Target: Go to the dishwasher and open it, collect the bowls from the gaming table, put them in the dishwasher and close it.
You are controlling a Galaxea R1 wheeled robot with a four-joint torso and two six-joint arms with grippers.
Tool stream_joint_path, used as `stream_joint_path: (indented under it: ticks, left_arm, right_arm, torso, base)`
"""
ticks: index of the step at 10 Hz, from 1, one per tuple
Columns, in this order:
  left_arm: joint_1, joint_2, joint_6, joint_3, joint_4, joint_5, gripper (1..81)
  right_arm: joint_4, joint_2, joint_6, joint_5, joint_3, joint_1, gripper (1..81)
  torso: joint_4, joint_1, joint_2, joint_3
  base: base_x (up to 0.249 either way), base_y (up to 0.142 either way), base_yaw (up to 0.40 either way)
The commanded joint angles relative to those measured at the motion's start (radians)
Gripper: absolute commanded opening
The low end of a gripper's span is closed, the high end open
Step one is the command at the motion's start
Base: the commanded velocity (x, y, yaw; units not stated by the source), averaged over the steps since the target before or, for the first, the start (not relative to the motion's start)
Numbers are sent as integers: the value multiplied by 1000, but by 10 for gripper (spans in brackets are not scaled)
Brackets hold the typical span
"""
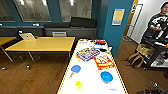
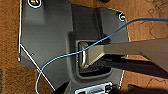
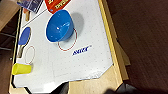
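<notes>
Head view: long white glossy gaming table [image 1: 90,80] with a pale yellow edge runs away from the camera. One bright blue round bowl [image 1: 106,76] sits on the near right part of the top, untouched. To its left lie a blue paddle [image 1: 74,69] and, nearer the camera, a small yellow cup [image 1: 78,85]. Farther up the top are a red boxed game [image 1: 103,62] and a multicoloured box [image 1: 87,54]. A yellow-topped wooden table [image 1: 42,43] stands to the left, and a person [image 1: 157,23] stands at far right by a cart. No dishwasher here, so I can't say if it is open.

Left wrist view: robot's own dark plate, a blue cable [image 2: 75,53] across it, brown floor around. Jaws can't be told.

Right wrist view: the blue bowl [image 3: 59,26] stands upright on the white top beside a red printed ring, with the yellow cup [image 3: 21,68] well apart near the edge. Jaws can't be told here either.

Judgement: robot has reached the table; bowl collection not yet begun, loading and closing are left.
</notes>
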Motion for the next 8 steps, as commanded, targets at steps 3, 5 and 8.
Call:
stream_joint_path:
  ticks: [3, 5, 8]
  left_arm:
    - [-24, -11, 5, 10, -3, 58, 811]
    - [-24, -11, 3, 10, -3, 56, 811]
    - [-24, -11, 3, 8, -3, 58, 811]
  right_arm:
    - [28, 46, 37, -116, -70, 181, 811]
    - [28, 60, 53, -114, -65, 197, 811]
    - [28, 109, 54, -28, -18, 217, 811]
  torso:
    - [0, 0, 0, -100]
    - [0, 0, 1, -82]
    - [0, 1, 2, -111]
  base:
    - [0, 0, 0]
    - [0, 0, 0]
    - [0, 0, 0]
